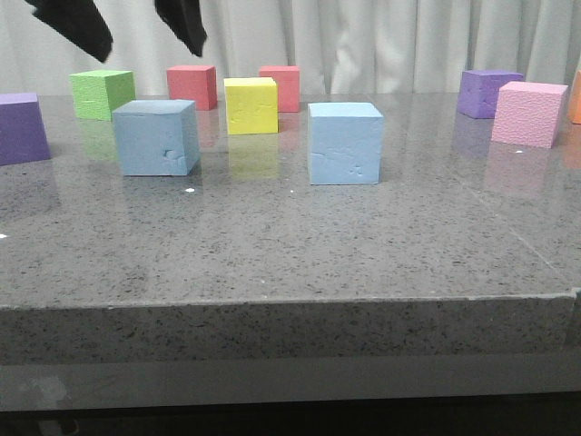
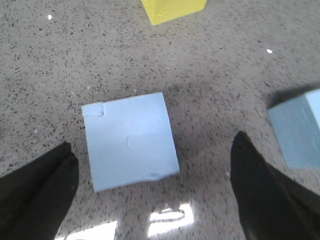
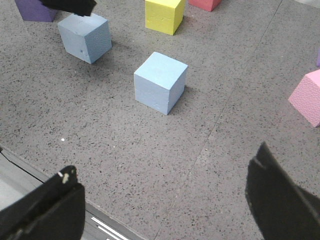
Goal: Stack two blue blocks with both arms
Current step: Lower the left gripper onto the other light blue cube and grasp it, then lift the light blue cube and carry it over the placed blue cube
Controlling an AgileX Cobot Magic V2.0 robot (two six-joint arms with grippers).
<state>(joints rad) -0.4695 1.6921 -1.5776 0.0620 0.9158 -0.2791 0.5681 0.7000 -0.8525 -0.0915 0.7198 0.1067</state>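
Blue blocks (image 1: 156,136) (image 1: 345,143) sit apart beneath the spread left claw (image 1: 127,32).

The grey speckled table (image 1: 272,245) carries two blue blocks (image 1: 156,136) (image 1: 344,143) mid-table, a yellow cube (image 1: 251,104), green cube (image 1: 103,94) and two red cubes (image 1: 192,86) (image 1: 283,87) farther back, purple cubes (image 1: 20,127) (image 1: 487,93) at far left and right, and a pink cube (image 1: 528,113) at right.

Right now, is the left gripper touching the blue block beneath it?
Apart. In the left wrist view the left gripper is open, with bare table showing between each finger and the left blue block; the front view shows the fingers hanging well above it.
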